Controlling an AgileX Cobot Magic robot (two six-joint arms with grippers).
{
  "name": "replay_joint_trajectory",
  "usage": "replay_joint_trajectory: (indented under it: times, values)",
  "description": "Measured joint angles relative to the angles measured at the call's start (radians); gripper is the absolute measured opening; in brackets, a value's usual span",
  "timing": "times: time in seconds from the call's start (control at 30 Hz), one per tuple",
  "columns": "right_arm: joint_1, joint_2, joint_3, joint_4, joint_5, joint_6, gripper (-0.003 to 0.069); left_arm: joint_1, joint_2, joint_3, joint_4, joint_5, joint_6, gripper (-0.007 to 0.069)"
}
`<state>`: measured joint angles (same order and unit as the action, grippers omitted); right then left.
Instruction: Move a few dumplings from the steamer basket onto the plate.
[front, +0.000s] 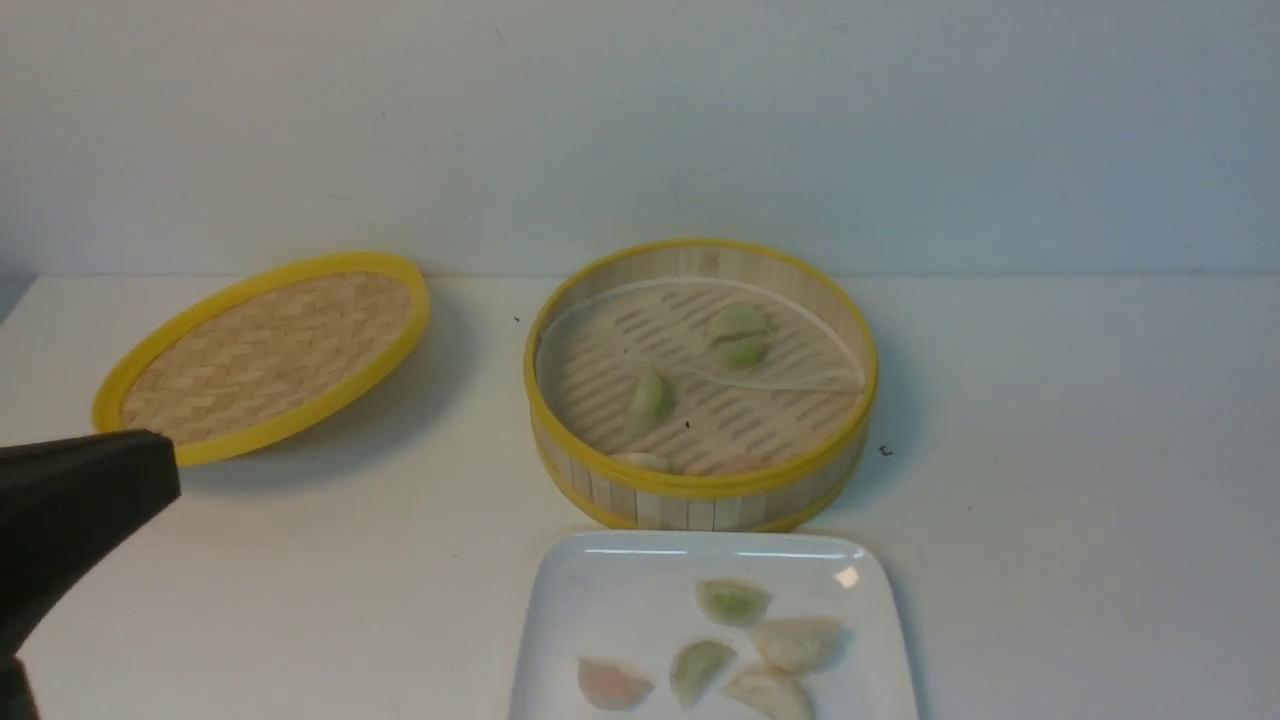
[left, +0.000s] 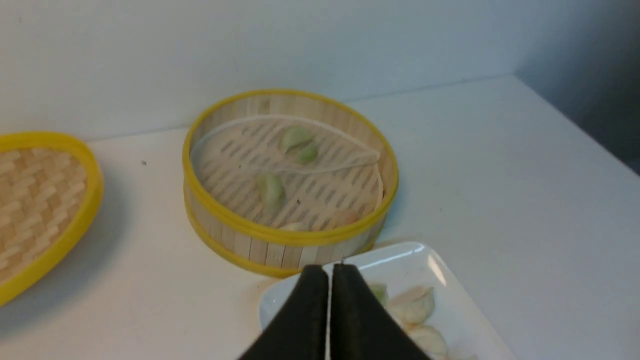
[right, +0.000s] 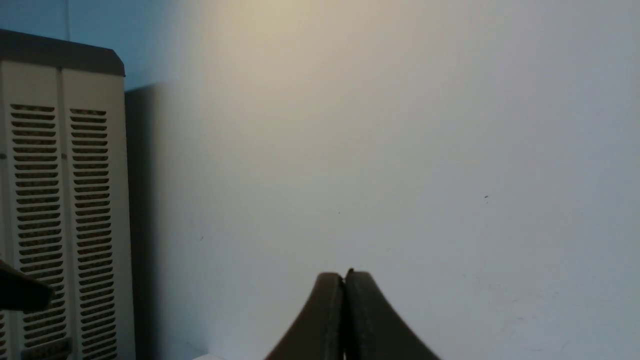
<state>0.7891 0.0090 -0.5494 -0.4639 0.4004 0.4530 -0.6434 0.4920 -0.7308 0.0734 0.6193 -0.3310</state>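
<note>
The left gripper (left: 329, 272) has its two dark fingers pressed together with nothing between them, and in the front view it shows only as a black wedge (front: 150, 470) over the worktop's left edge, tip toward the middle. The right gripper (right: 344, 278) is likewise closed and empty, seen only from its own wrist, pointing at a bare pale wall; the front view misses it.
</note>
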Motion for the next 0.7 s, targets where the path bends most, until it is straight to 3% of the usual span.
replay_joint_trajectory:
  times: [0.47, 0.57, 0.7]
  values:
    - [0.000, 0.000, 0.000, -0.001, -0.003, 0.000, -0.0015, 0.000, -0.018, 0.002, 0.038, -0.008, 0.029, -0.0006]
    - [0.000, 0.000, 0.000, -0.001, -0.003, 0.000, -0.0015, 0.004, -0.028, 0.019, 0.054, -0.030, 0.088, -0.0006]
    - [0.000, 0.000, 0.000, -0.001, -0.003, 0.000, -0.0015, 0.076, -0.095, 0.110, 0.024, -0.126, 0.258, -0.0006]
